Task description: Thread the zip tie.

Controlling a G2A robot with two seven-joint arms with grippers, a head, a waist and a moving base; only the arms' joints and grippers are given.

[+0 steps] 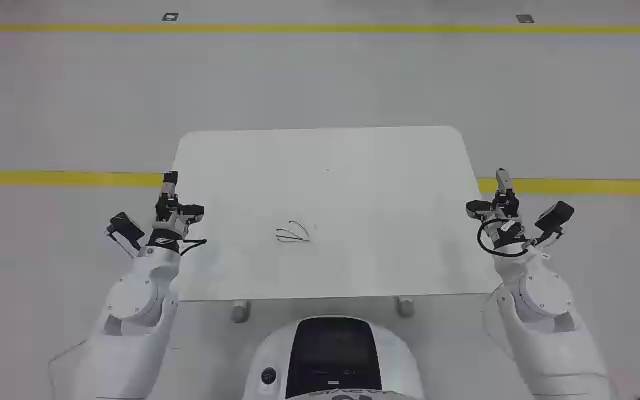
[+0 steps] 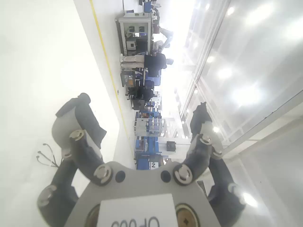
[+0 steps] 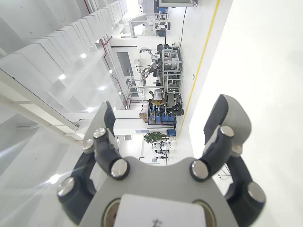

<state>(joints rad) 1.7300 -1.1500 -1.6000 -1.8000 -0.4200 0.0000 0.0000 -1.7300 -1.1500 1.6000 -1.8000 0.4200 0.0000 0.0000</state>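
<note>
Near edge of the table (image 1: 400, 170): two small grey fittings (image 1: 240, 312) sit under it, one towards each near corner.

Left gripper (image 1: 175, 200) hangs at the table's left edge, about halfway along it. Its own wrist view shows the fingers spread wide (image 2: 142, 105) and holding nothing, one dark pad (image 2: 91, 121) over the tabletop.

Right gripper (image 1: 497, 200) hangs at the table's right edge, level with the left one and just outside the rim. Its fingers are also spread apart (image 3: 165, 105) and hold nothing.

Zip tie (image 1: 293, 234) — thin black strands in a loose bunch, lying flat on the table's near half, a little left of its middle. It is well apart from both grippers, closer to the left one. The strands are too fine to count. The left wrist view shows the ends (image 2: 45, 153) beside the finger linkage.

Open white tabletop runs from each gripper to the zip tie, and on to the far edge with its rounded corners.

Beyond the table is grey floor. One yellow line (image 1: 80, 178) runs off both side edges at about mid-table — a second yellow line (image 1: 320, 28) lies well past the far edge. Two small dark floor plates (image 1: 170, 17) sit just beyond that.
</note>
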